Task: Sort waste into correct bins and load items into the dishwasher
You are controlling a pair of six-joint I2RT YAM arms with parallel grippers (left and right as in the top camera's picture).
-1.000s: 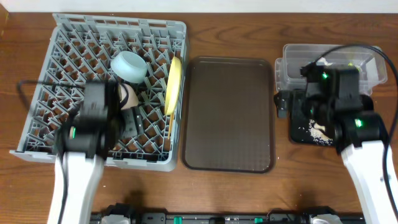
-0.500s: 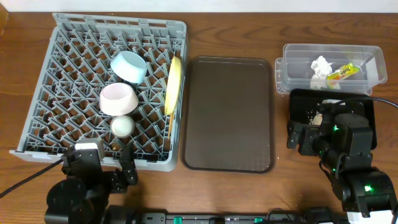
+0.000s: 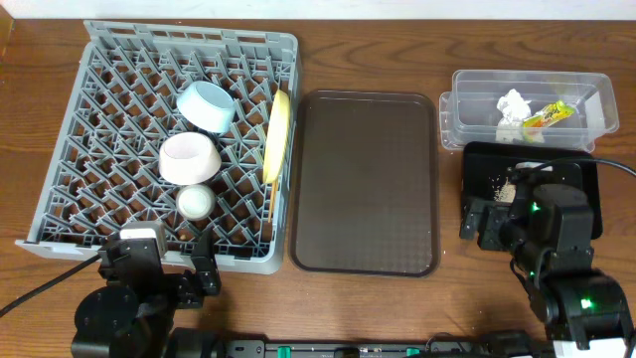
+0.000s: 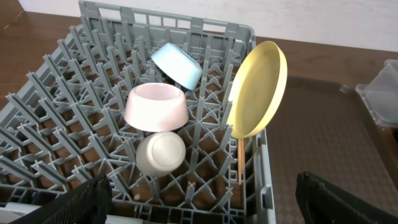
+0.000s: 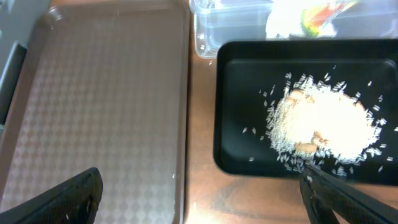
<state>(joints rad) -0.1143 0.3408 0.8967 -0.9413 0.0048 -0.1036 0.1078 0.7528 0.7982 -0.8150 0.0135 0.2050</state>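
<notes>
The grey dishwasher rack point(image 3: 99, 119) holds the light blue bowl point(image 3: 204, 106), the pale pink bowl point(image 3: 189, 157), the white cup point(image 3: 195, 202) and the yellow plate point(image 3: 276, 136) standing on edge. In the left wrist view the chopsticks point(image 4: 240, 160) stand below the plate point(image 4: 257, 88). The clear container point(image 3: 472, 109) holds the tissue point(image 3: 511, 104) and the wrapper point(image 3: 550, 113). The black tray point(image 5: 242, 93) holds the food scraps point(image 5: 323, 121). My left gripper point(image 3: 159, 264) is open and empty at the rack's front edge. My right gripper point(image 3: 502, 224) is open and empty over the black tray's front.
The flat brown serving tray point(image 3: 366, 182) lies between the rack and the bins and holds nothing. The right arm hides the front part of the black tray in the overhead view. Cables trail off at the front left and at the right edge.
Both arms pulled back from over the rack and the bins to the table's front edge, uncovering the pink bowl, cup, tissue and wrapper. In the last half second they barely moved.
</notes>
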